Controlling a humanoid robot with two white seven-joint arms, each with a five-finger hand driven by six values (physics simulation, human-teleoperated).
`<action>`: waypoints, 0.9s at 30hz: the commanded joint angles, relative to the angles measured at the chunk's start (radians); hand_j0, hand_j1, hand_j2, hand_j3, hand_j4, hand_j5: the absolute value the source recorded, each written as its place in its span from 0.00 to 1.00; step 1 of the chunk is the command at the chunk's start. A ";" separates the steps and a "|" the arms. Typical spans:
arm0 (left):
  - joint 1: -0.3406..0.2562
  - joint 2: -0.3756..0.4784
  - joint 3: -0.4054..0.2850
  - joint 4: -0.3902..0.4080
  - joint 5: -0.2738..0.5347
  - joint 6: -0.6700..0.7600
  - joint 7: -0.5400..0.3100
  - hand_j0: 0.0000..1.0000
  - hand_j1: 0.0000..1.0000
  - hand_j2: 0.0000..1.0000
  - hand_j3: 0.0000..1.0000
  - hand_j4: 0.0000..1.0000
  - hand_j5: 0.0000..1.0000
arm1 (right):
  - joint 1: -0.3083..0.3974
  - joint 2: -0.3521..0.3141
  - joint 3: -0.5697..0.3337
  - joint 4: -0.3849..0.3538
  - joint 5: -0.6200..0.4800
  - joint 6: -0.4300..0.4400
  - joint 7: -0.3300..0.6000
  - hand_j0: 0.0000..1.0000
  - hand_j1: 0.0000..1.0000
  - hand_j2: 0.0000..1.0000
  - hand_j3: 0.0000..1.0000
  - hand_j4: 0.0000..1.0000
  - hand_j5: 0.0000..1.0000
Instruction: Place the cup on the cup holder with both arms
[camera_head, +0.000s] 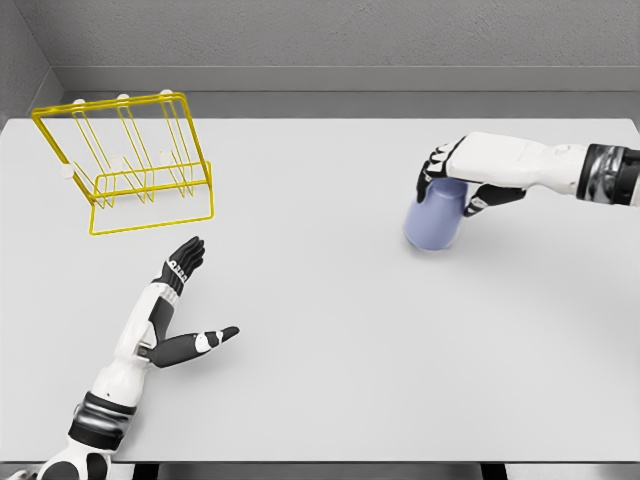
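- Grey walls are closing in the back of the scene, and a wide pale table (330, 360) is filling almost the whole head view.
- Over on the right side, the right hand (462, 178) is reaching in from the picture's right edge, its white forearm lying level above the table.
- Its dark fingers (432, 172) are curling over the top of a pale blue cup (436, 222), with the thumb pressing on the opposite side, so the hand is gripping the cup's upper part from above.
- Below those fingers the cup is hanging slightly tilted, its wider end pointing down toward the table; whether that end is touching the surface I cannot tell.
- Far to the left of the gripping fingers, a yellow wire rack (130, 160) is standing near the table's back left corner, leaning backward, with white-tipped prongs along its top bar.
- The cup and the rack are sitting well apart, with bare table lying between them.
- At the lower left, the left hand (178, 300) is coming up from the bottom corner with its palm open.
- Its fingers (186, 255) are stretching together toward the rack, while the thumb is sticking out sideways to the right; they are holding nothing.
- Ahead of these fingertips the rack's base is sitting near, but not touching them.
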 joint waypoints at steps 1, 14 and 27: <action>0.000 0.000 0.000 -0.001 -0.003 0.000 0.001 1.00 1.00 1.00 1.00 1.00 1.00 | 0.000 0.009 -0.001 -0.005 -0.007 0.002 0.005 0.54 0.54 0.54 0.54 0.54 0.54; 0.003 0.002 0.000 -0.001 -0.006 0.006 0.001 1.00 1.00 1.00 1.00 1.00 1.00 | -0.017 0.047 0.000 -0.025 -0.007 0.002 0.013 0.54 0.54 0.54 0.54 0.54 0.54; 0.011 0.002 0.000 -0.001 -0.006 0.008 0.002 1.00 1.00 1.00 1.00 1.00 1.00 | -0.028 0.081 0.002 -0.037 -0.005 0.002 0.014 0.54 0.54 0.54 0.54 0.54 0.54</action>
